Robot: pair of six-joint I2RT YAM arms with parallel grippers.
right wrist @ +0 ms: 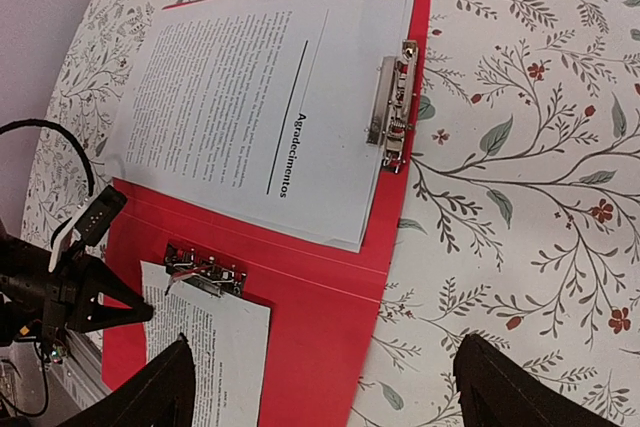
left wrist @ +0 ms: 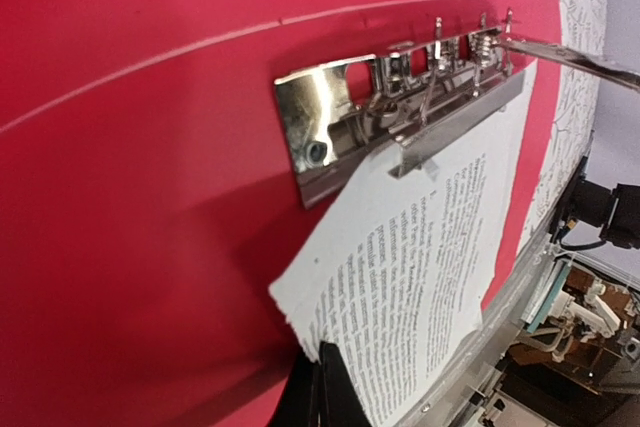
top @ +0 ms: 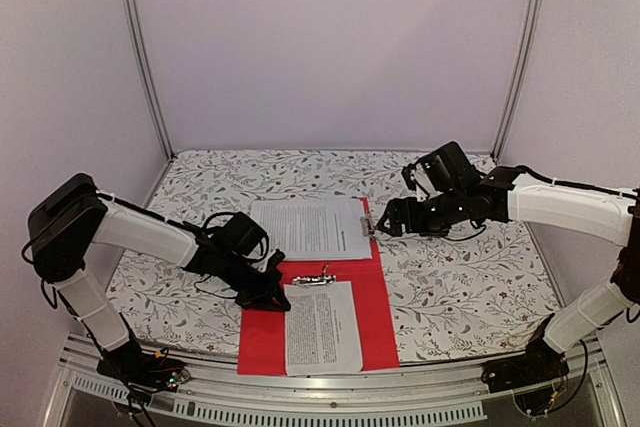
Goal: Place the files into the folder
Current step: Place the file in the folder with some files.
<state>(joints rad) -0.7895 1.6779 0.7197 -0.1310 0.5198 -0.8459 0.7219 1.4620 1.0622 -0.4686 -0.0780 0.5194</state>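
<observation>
Printed files [top: 322, 327] sit clipped inside the open red folder [top: 378, 297].

Red folder [top: 376, 297] open on flowered cloth [top: 470, 277]; far sheet [top: 310, 227] on its far half, near sheet [top: 322, 329] below a metal clip [top: 312, 278]. Left gripper [top: 277, 300] closed beside near sheet; right gripper [top: 383, 229] at far sheet's right edge.

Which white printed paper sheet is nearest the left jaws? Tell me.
The sheet on the red plastic folder's near half; the other sheet lies on its far half, farther away.
</observation>
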